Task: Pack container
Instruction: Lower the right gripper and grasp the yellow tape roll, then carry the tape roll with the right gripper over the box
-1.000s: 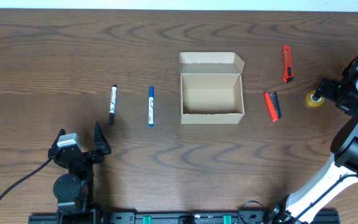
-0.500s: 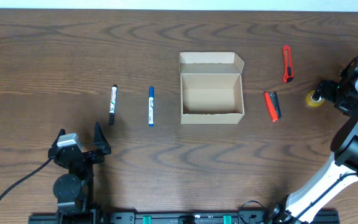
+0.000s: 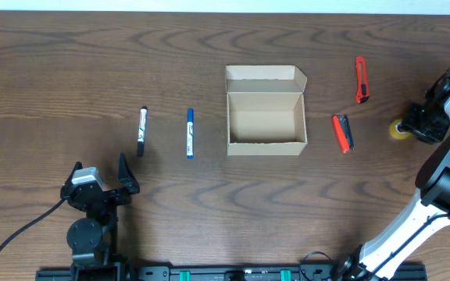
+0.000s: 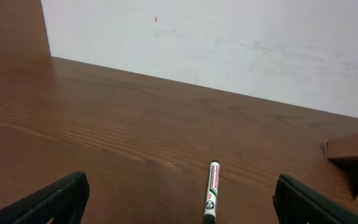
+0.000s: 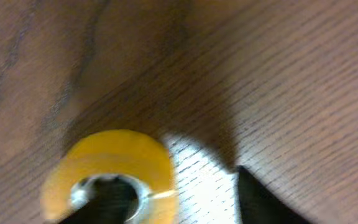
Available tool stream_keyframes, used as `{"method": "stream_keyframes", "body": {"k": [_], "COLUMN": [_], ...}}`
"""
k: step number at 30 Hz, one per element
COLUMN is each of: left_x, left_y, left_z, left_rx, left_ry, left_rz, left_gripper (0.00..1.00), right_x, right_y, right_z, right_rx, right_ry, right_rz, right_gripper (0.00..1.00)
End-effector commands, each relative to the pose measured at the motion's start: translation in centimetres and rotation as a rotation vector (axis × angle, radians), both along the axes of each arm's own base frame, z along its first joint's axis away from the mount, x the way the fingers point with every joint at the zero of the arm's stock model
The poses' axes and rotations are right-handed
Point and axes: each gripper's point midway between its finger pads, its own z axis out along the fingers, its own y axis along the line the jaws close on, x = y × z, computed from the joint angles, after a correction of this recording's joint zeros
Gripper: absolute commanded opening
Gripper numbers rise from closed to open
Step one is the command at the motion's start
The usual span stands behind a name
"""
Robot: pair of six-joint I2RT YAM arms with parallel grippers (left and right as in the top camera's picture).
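Observation:
The container [image 3: 266, 146], a tan cardboard box with its flap lid folded back, stands open and empty at the table's middle. At the far right lies a yellow tape roll [image 3: 399, 131], and my right gripper [image 3: 412, 125] is down on it. The right wrist view shows the roll [image 5: 114, 155] with one finger inside its hole and the other finger [image 5: 260, 199] outside, a strip of table between it and the roll. My right gripper [image 5: 179, 205] is partly closed, not clamped. My left gripper [image 3: 100, 168] rests wide open near the front left, holding nothing.
A black marker [image 3: 141, 130] and a blue marker [image 3: 190, 133] lie left of the box. The black marker [image 4: 212, 186] shows ahead of my left gripper [image 4: 179, 199]. A red box cutter [image 3: 360, 80] and a red-and-black tool [image 3: 342, 133] lie right of the box.
My right gripper's jaws have narrowed around the tape roll's wall, and the roll has slid slightly right and toward the front. The left arm has not moved.

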Motion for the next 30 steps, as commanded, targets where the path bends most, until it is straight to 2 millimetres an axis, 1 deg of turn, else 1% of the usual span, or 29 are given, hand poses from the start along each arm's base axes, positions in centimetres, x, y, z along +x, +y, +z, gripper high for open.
{"method": "stream_keyframes", "body": {"k": [1, 3, 5, 6, 11, 15, 19, 22, 24, 27, 28, 30], "left_x": [-0.1, -0.1, -0.1, -0.1, -0.1, -0.1, -0.1, -0.1, -0.1, -0.1, -0.1, -0.1], "left_y": [0.0, 0.0, 0.0, 0.0, 0.0, 0.0, 0.0, 0.0, 0.0, 0.0, 0.0, 0.0], "left_z": [-1.8, -1.8, -1.8, -1.8, -1.8, -1.8, -1.8, -1.8, -1.8, -1.8, -1.8, -1.8], "left_rx": [-0.005, -0.005, -0.005, -0.005, -0.005, -0.005, -0.005, -0.005, -0.005, -0.005, -0.005, -0.005], "left_ry": [0.059, 0.059, 0.059, 0.059, 0.059, 0.059, 0.059, 0.059, 0.059, 0.059, 0.059, 0.059], "left_rz": [-0.004, -0.004, -0.004, -0.004, -0.004, -0.004, -0.004, -0.004, -0.004, -0.004, -0.004, -0.004], "left_gripper": [0.95, 0.95, 0.95, 0.95, 0.95, 0.95, 0.95, 0.95, 0.95, 0.95, 0.95, 0.95], "right_x": [0.4, 0.5, 0.6, 0.7, 1.5, 2.8, 4.3, 6.3, 7.9, 10.3, 11.0, 12.1], "right_y": [0.0, 0.0, 0.1, 0.3, 1.2, 2.1, 3.1, 3.5, 3.6, 3.9, 4.4, 5.9], "right_z": [-0.2, -0.2, -0.2, -0.2, -0.1, 0.1, 1.2, 3.9, 6.8, 12.2, 14.3, 17.7], "right_rx": [0.002, 0.006, 0.013, 0.021, 0.077, 0.133, 0.197, 0.226, 0.222, 0.183, 0.173, 0.173], "right_ry": [-0.005, -0.009, -0.016, -0.022, -0.064, -0.129, -0.201, -0.282, -0.344, -0.438, -0.471, -0.522], "right_rz": [-0.004, -0.004, -0.003, -0.001, 0.009, 0.030, 0.048, 0.080, 0.104, 0.158, 0.196, 0.263], "right_gripper": [0.25, 0.16, 0.03, 0.02, 0.01, 0.02, 0.01, 0.02, 0.01, 0.01, 0.02, 0.01]}}
